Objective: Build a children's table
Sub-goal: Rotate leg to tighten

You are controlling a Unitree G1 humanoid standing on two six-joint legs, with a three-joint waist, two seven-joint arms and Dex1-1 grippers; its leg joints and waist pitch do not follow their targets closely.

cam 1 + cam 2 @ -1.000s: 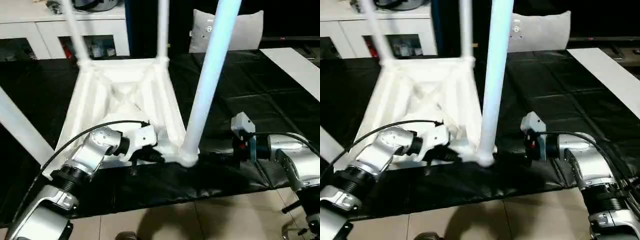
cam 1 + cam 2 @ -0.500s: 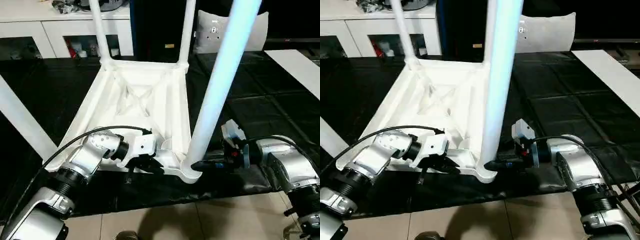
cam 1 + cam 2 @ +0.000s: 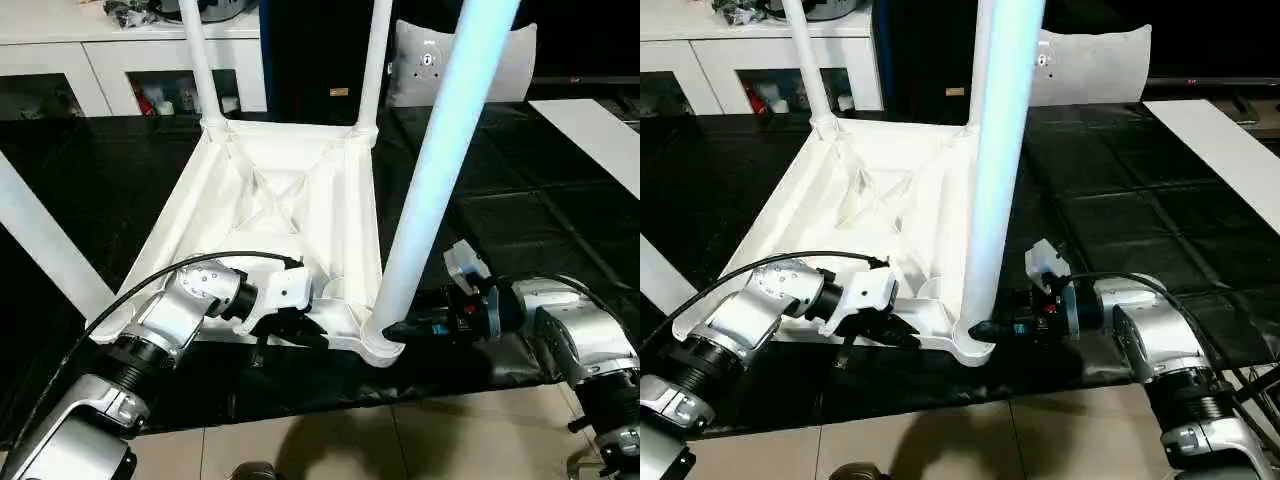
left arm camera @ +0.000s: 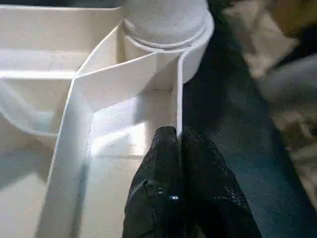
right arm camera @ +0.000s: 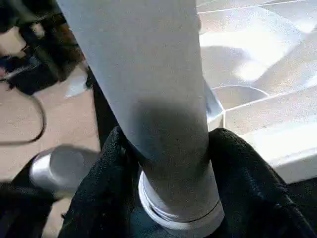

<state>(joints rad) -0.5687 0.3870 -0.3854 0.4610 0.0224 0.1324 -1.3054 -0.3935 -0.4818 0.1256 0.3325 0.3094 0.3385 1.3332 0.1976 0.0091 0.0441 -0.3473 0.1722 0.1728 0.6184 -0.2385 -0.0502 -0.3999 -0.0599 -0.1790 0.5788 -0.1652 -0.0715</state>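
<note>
The upturned top [image 3: 280, 200] is lying at the counter's [image 3: 560, 230] near edge. The left claw [image 4: 178, 144] is pinching its rim; the right claw [image 5: 168, 163] is clasping the corner leg [image 3: 430, 180].

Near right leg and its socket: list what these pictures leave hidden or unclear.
- Near right leg: top cut off by the upper edge in both eye views.
- Its corner socket: how deep the leg sits is hidden inside the socket wall.
- Right gripper: in the right wrist view the leg covers the fingers' inner faces.
- Left gripper: its closed black fingers hide their contact with the tabletop rim.
</note>
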